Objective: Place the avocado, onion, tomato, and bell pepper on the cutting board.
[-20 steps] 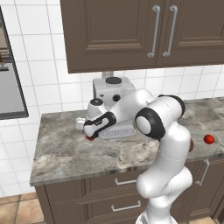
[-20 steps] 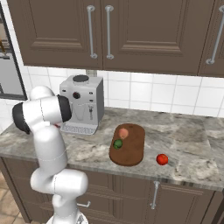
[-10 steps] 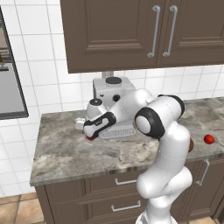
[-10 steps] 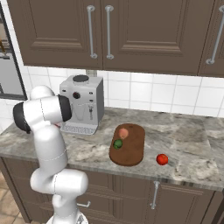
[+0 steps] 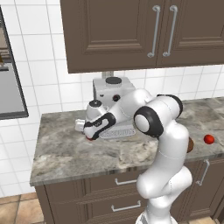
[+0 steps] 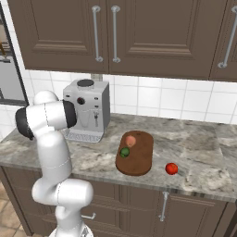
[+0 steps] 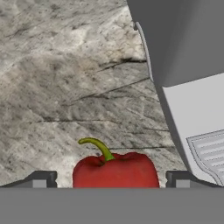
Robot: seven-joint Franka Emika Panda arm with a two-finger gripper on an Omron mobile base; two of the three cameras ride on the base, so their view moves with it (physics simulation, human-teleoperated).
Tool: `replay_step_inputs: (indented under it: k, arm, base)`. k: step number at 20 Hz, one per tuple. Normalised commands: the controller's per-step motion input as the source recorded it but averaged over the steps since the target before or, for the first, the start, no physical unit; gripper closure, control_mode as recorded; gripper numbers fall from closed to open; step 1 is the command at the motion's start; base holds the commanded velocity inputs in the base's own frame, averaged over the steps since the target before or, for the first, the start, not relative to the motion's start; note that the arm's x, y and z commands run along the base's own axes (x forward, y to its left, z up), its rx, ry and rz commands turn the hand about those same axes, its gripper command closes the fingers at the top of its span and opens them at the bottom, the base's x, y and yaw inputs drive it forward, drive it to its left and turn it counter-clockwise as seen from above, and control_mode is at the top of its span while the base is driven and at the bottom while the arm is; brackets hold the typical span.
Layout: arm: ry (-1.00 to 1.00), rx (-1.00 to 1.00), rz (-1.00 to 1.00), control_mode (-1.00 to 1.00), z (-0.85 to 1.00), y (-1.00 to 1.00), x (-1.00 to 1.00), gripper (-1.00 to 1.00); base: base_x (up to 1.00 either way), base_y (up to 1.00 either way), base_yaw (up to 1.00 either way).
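Marble counter, cutting board, tomato, coffee machine, bell pepper

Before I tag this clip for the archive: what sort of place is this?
A rendered home kitchen, most likely: a stone-look counter under dark wooden cabinets, a coffee machine against a white tiled wall, and a cutting board with produce.

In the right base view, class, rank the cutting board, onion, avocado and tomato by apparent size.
1. cutting board, by far the largest.
2. tomato.
3. onion and avocado: too alike to rank; the tomato also lies slightly nearer the camera.
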Motion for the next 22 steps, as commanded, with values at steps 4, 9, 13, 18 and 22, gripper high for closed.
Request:
replay_step_inputs:
  k: [4,9,13,18,22]
  arm:
    - [0.00,0.00,0.00,-1.00,0.00,0.00,0.00,1.00]
    - [0.00,0.00,0.00,-1.00,0.00,0.00,0.00,1.00]
    - [0.00,0.00,0.00,-1.00,0.00,0.00,0.00,1.00]
    - [0.00,0.00,0.00,-1.00,0.00,-0.01,-0.06,1.00]
    - [-0.01,0.00,-0.03,-1.00,0.17,-0.08,-0.57,1.00]
  base:
    - [0.00,0.00,0.00]
    - [0.00,0.00,0.00]
    - [0.00,0.00,0.00]
    - [0.00,0.00,0.00]
    - [0.00,0.00,0.00]
